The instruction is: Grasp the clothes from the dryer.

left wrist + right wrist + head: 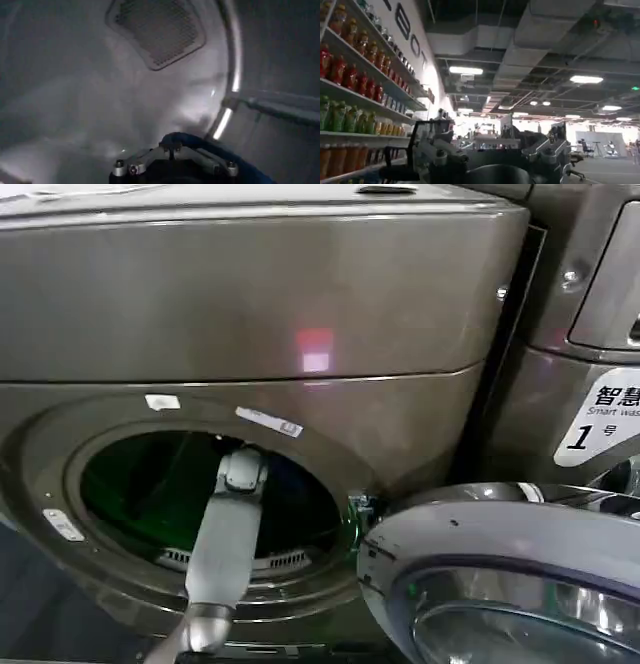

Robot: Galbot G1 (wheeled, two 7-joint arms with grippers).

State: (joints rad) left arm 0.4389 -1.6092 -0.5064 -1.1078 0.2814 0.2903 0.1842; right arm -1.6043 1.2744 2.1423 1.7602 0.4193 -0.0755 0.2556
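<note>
The dryer (300, 304) is the big bronze-grey front-loader, and its round door (500, 574) is swung open at the lower right. My left arm (225, 544) reaches through the porthole into the dark drum. In the left wrist view my left gripper (172, 148) has its fingertips closed together. A soft dark-looking fold of the clothes (200, 145) is pinched at the tips and trails off to one side. Beyond it are the pale drum wall and a mesh vent (157, 27). My right gripper (492, 150) is held away from the machine, open and empty, facing the room.
A second machine (590, 334) with a white "1" label stands right beside the dryer. The open door juts out in front of it. The right wrist view looks out on shelves of bottles (355, 75) and a ceiling with lights.
</note>
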